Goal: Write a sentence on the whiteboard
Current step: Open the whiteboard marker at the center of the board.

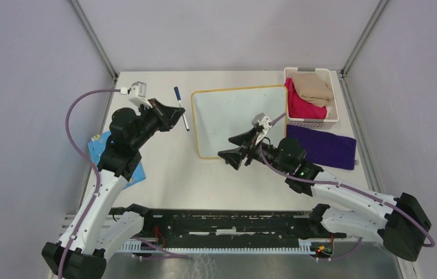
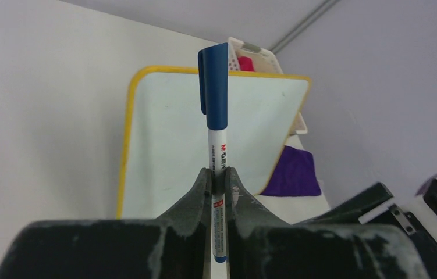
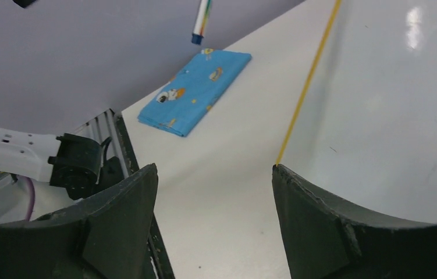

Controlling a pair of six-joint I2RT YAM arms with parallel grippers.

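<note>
The whiteboard [image 1: 236,119] is seen in glossy white, edged by a thin yellow frame. The marker [image 2: 219,145] is shown with a dark blue cap and a white barrel printed in red. A bright blue cloth [image 3: 195,90] is patterned with small white and orange cartoon figures. A deep purple cloth [image 1: 322,147] is noted. A white basket [image 1: 312,123] is filled with magenta fabric [image 1: 303,104] and beige fabric [image 1: 315,87]. The left hand [image 2: 218,174] and right hand [image 3: 213,174] are coloured black, scuffed grey. The surface [image 1: 169,168] is rendered pale grey-white.

The whiteboard [image 1: 233,116] looks glossy and smooth, the purple cloth [image 1: 323,148] matt, the basket [image 1: 313,122] and marker [image 2: 218,136] plastic.
</note>
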